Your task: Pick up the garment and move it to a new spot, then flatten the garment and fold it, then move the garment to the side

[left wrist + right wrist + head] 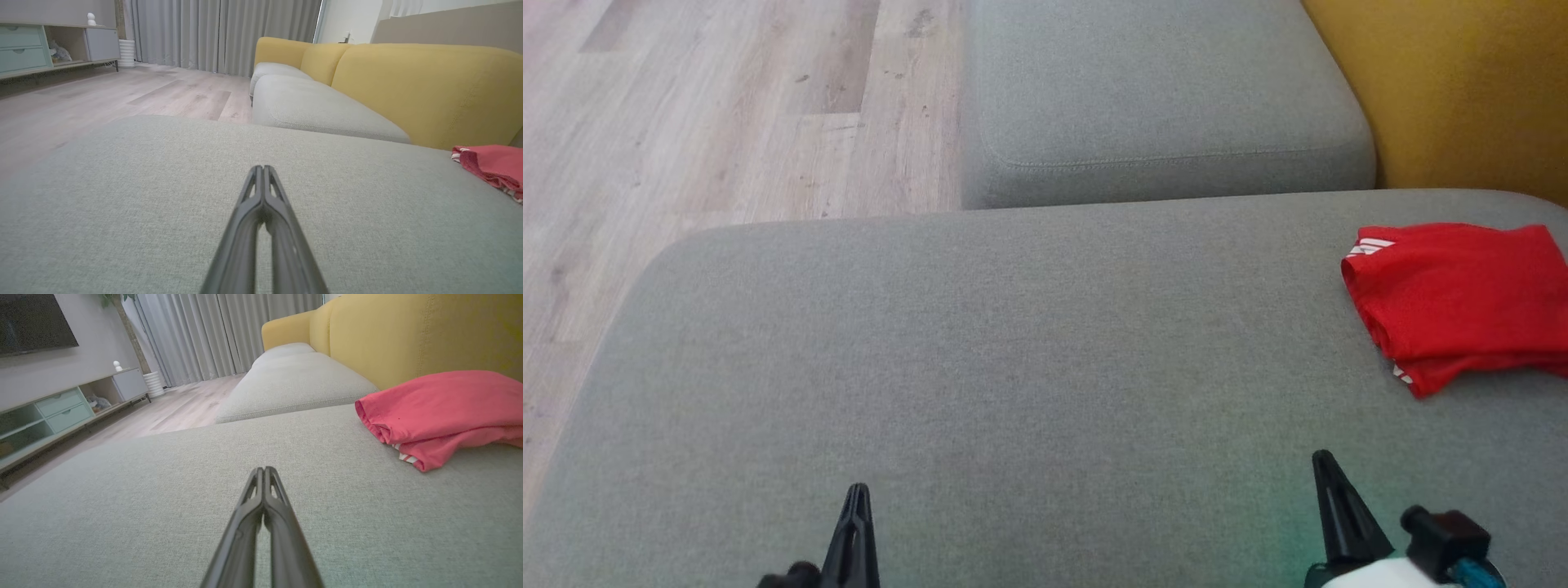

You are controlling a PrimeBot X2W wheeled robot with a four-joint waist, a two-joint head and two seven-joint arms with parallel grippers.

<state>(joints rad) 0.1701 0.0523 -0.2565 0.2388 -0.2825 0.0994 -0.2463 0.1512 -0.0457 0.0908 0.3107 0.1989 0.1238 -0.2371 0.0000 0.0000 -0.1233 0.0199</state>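
Note:
The garment (1462,298) is red with white stripes at its hem and lies folded at the right edge of the grey cushion (1013,367), close to the yellow backrest. It also shows in the left wrist view as a garment (496,165) at the far right, and in the right wrist view as a garment (441,412) ahead and to the right. My left gripper (858,490) is shut and holds nothing, low over the cushion's near left. Its tips (263,168) are pressed together. My right gripper (1321,457) is shut too, its tips (263,469) closed on nothing, short of the garment.
A second grey seat cushion (1160,106) lies beyond the first. The yellow backrest (1462,90) runs along the right. Wooden floor (703,114) lies to the left. A low cabinet (45,49) and grey curtains (220,32) stand far off.

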